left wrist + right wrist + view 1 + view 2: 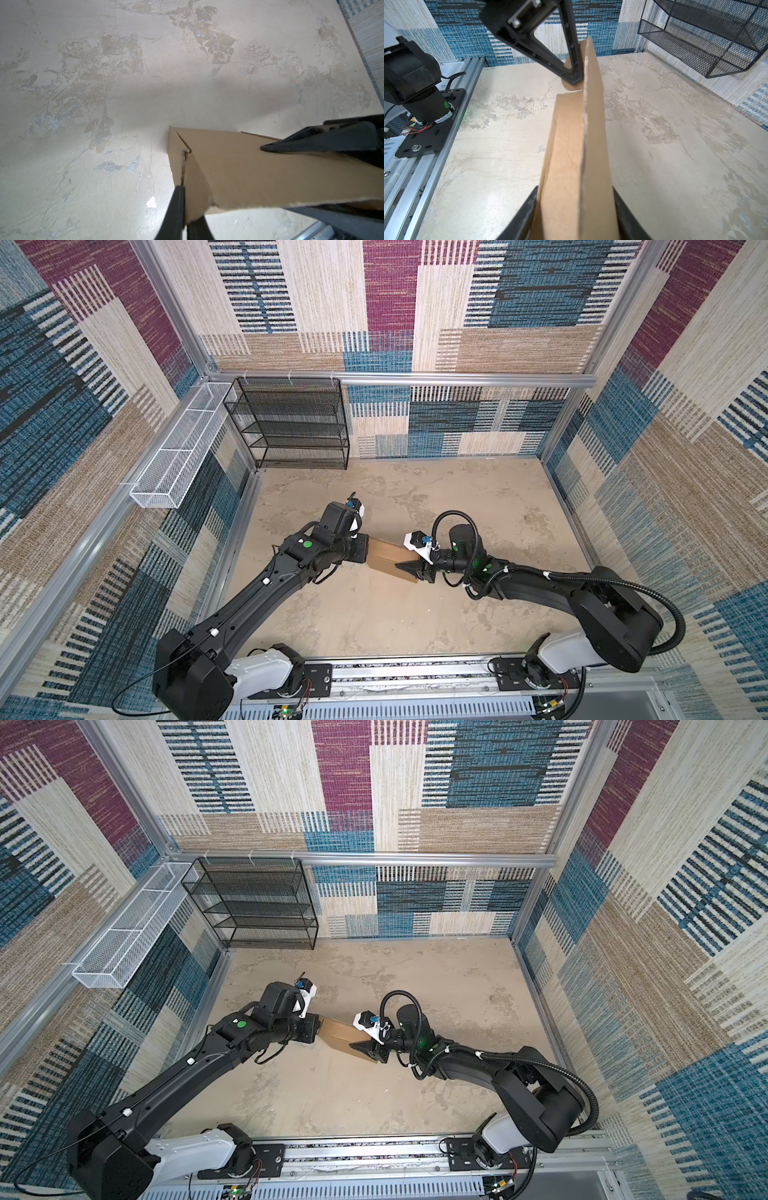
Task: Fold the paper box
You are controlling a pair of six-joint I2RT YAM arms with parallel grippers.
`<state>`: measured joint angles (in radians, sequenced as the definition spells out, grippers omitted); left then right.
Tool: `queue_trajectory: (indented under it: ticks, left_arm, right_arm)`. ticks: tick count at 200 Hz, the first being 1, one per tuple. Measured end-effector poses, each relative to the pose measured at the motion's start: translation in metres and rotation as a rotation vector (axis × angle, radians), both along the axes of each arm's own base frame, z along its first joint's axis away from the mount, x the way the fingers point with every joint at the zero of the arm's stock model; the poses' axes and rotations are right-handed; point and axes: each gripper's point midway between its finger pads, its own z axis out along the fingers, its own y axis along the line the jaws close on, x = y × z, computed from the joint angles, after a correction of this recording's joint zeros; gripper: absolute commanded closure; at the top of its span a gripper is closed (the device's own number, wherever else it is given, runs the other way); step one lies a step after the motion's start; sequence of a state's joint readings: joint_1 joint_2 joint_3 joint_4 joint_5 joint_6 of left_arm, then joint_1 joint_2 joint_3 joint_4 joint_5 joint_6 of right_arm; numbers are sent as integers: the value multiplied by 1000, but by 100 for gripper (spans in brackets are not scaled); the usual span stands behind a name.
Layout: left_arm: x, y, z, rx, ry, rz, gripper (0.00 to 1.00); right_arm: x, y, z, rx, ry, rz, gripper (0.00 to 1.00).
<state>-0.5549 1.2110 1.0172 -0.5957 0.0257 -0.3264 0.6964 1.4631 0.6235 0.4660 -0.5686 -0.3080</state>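
Both jaws on paper box (seemingly)

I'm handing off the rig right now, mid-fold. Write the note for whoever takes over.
Grippers: the left gripper is shut, pinching a thin edge at one end of the plain brown corrugated cardboard box. The right gripper is clamped across the box's thickness at the opposite end.
Box: held on edge between both arms over the middle of the beige mottled table. I cannot tell whether it touches the table.
Done: the sheet is folded into a shallow box shape.
Left: the seam at the pinched end looks slightly open. It probably needs tucking closed before the box is set down.
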Motion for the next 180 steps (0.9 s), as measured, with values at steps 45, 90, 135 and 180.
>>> queue_trajectory:
  ticks: [45, 90, 135, 180]
  left_arm:
    - [0, 1, 7, -14, -11, 13, 83]
    - [1, 4, 19, -14, -37, 24, 83]
    - [0, 3, 17, -9, -27, 19, 89]
    - [-2, 2, 4, 4, 8, 13, 89]
  right_arm:
    - [-1, 1, 1, 2, -3, 8, 60]
    - [0, 1, 0, 1, -1, 9, 60]
    - [0, 3, 0, 2, 2, 13, 60]
    - [1, 3, 0, 2, 4, 10, 61]
